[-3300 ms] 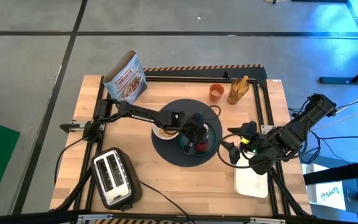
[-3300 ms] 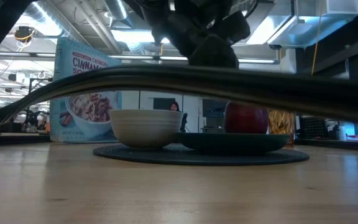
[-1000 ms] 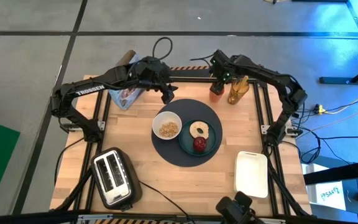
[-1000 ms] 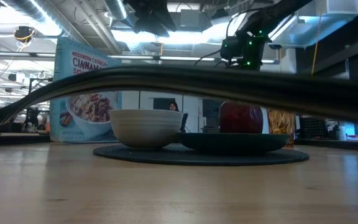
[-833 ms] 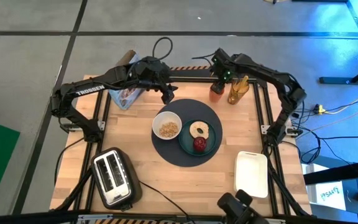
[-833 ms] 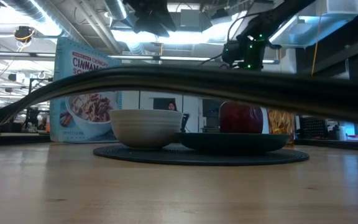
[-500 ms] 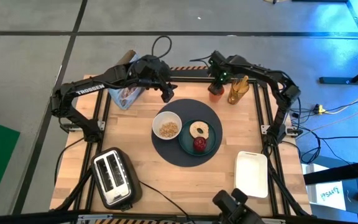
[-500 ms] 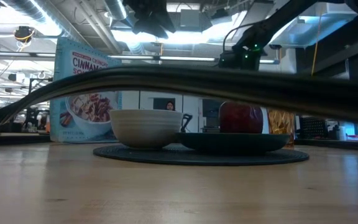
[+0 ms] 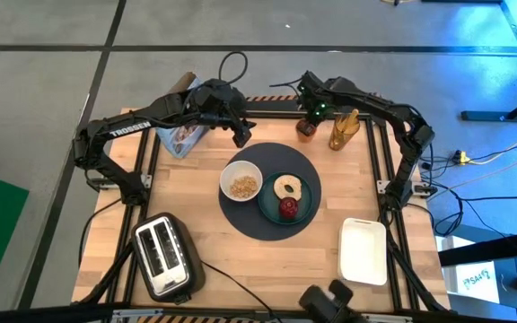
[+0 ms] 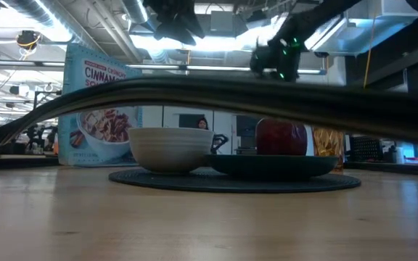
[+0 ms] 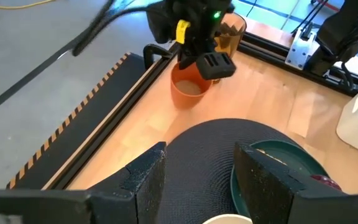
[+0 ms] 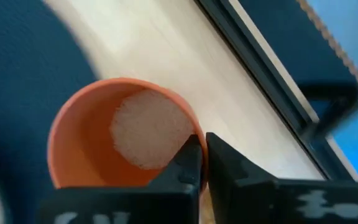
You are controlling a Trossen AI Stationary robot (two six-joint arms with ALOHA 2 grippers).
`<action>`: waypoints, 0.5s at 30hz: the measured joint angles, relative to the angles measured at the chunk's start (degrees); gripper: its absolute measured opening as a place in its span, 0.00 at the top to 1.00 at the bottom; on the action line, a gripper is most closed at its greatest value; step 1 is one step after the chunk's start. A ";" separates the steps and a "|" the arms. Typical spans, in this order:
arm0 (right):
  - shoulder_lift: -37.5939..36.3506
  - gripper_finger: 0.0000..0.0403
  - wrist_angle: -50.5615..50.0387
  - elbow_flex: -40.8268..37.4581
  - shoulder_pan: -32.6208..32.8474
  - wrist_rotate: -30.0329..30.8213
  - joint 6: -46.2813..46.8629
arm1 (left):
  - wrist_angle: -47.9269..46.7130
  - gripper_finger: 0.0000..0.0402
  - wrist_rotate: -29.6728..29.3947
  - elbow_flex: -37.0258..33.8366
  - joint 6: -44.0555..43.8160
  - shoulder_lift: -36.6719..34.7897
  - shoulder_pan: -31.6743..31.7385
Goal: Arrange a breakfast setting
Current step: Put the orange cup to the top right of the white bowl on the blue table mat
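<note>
Two fingers of the right gripper point(image 12: 197, 163) pinch the small orange cup's point(image 11: 188, 93) rim at the table's far edge, beyond the dark round mat point(image 9: 240, 215). Lift straight, keeping level. The left gripper point(image 11: 194, 180) hangs open nearby.

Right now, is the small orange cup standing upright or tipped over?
Upright. The orange cup is held off the table with its mouth up, and the right gripper is pinching its rim.
</note>
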 joint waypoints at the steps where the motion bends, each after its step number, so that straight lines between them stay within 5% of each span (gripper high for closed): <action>1: -0.08 0.99 -0.13 1.21 1.21 -0.20 0.34 | -0.19 0.55 0.00 0.00 0.04 0.00 0.10; 15: 4.18 1.00 8.96 7.09 17.03 -0.79 13.41 | -3.08 0.55 0.00 0.00 0.15 0.00 2.32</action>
